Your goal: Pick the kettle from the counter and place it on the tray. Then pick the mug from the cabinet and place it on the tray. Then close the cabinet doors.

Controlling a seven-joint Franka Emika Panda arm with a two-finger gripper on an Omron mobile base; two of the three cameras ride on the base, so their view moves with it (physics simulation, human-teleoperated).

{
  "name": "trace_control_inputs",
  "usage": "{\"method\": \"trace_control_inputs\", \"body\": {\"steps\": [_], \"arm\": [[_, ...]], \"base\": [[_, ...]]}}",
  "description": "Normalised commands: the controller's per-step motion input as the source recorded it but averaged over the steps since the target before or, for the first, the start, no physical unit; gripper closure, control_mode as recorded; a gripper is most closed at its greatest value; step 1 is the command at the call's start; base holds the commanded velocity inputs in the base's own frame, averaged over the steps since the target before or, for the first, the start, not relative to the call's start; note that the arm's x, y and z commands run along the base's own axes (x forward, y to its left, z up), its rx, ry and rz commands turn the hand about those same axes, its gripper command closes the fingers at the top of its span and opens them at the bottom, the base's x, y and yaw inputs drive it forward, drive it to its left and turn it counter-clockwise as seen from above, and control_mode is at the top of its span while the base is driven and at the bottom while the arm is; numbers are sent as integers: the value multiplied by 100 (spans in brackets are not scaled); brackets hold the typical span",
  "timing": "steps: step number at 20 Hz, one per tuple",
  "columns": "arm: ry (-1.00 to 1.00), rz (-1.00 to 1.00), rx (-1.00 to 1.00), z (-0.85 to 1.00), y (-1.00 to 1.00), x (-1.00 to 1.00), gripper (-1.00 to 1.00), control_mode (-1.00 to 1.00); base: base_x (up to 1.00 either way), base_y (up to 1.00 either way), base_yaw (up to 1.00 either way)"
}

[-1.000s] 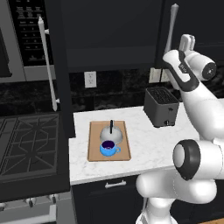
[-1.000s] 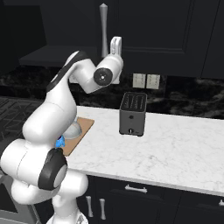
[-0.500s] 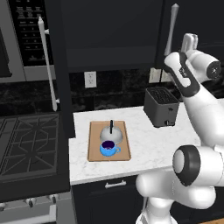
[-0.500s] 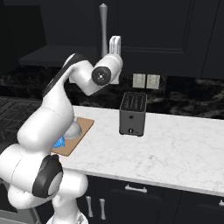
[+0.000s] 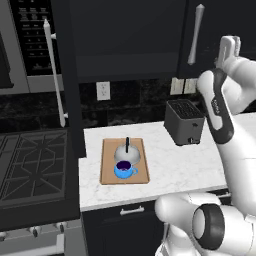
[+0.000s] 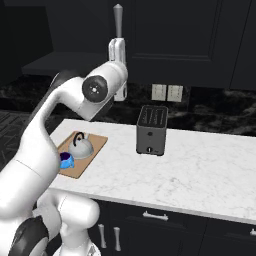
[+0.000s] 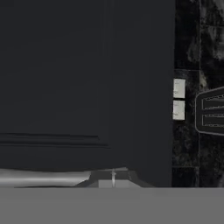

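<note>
Overhead, clenched empty gripper (image 6: 118, 46) just beside the cabinet door (image 6: 165, 35) handle (image 6: 118, 20).

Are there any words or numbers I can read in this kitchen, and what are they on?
No words, brands or numbers can be read.
Microwave control panel: small pale marks, too blurred to read.
Toaster: one small round knob, no lettering shows.
Kettle, mug, tray: plain, no labels.

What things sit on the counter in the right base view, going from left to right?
mug → kettle, both on the tray → toaster.
</note>
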Motion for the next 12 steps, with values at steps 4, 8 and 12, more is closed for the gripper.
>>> {"method": "trace_control_inputs", "body": {"steps": [4,8,12], "arm": [[19,0,-29,8,95,-100,100,-100],[2,0,-22,0,77,-100,100,-100],[0,0,-22,0,91,-100,100,-100]], "base": [[0,0,0],[0,0,0],[0,0,0]]}}
